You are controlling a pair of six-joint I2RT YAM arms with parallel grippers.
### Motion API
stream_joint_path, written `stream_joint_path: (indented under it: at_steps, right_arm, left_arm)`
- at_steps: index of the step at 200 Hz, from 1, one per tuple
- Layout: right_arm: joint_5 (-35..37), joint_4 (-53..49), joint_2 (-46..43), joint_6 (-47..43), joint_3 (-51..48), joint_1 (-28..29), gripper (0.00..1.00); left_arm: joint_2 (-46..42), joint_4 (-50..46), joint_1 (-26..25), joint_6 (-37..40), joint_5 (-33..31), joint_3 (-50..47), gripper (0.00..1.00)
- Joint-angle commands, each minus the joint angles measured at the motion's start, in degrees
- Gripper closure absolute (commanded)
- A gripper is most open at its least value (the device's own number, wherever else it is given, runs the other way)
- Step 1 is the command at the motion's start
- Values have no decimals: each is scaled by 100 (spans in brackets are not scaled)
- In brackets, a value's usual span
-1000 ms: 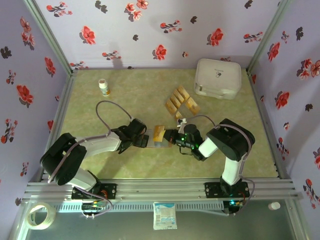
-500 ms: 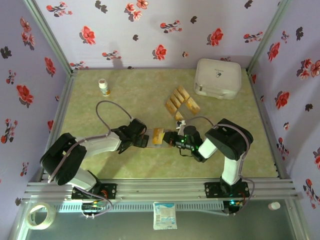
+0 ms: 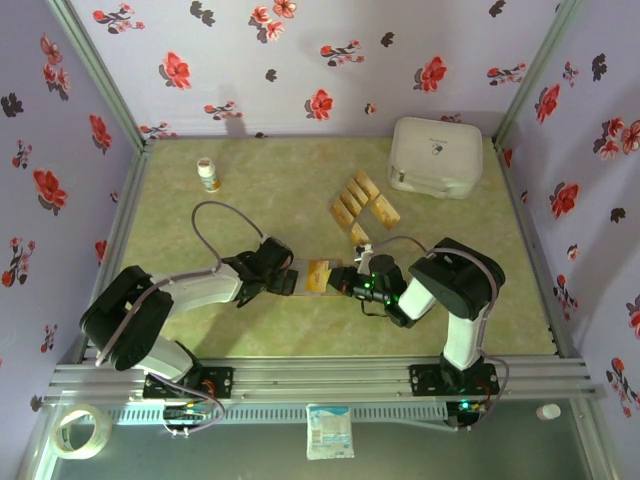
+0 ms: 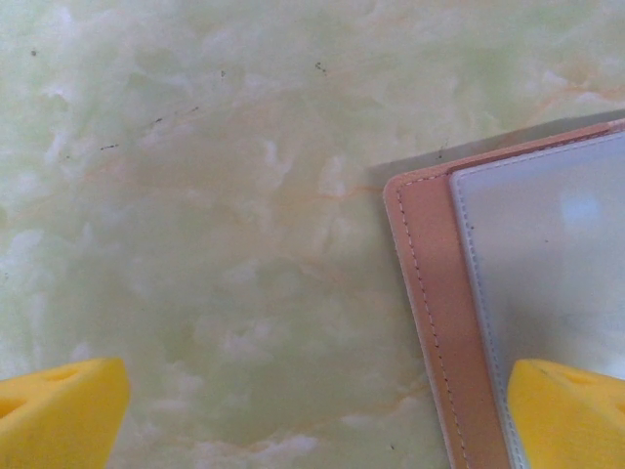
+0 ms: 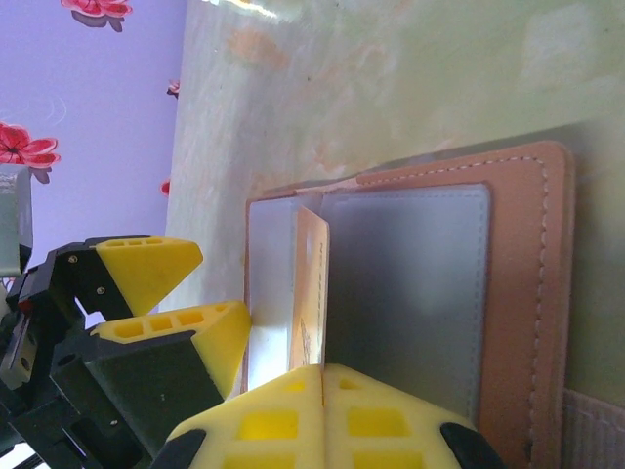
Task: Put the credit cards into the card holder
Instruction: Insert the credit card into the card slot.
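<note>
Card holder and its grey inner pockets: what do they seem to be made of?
The card holder looks like reddish-brown leather or imitation leather, matte, with a stitched seam along its edge. Its inner pockets look like smooth grey plastic film, judging by the soft sheen; I cannot be sure.

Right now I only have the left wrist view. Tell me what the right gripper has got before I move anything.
Observer: In the right wrist view the right gripper is shut on one credit card, held on edge.
Operator: Give me where that card sits against the card holder.
Observer: It stands along the line between the two grey pockets of the open card holder. I cannot tell whether it is in a slot.
Operator: Report the cards not yet loaded.
Observer: The top view shows several loose cards lying on the table near the white box.
</note>
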Motion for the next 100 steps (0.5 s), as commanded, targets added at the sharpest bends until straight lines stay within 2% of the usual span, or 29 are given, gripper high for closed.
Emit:
stream_joint_path:
  at_steps: [1,100]
  right_arm:
    - [-108,-65,180,19,35,71,100]
    - [-184,-149,323,55,174,106,100]
  left_arm:
    - [-73,-79,-32,-54,-164,-56,0]
    - [-73,-70,-33,-44,-162,-50,0]
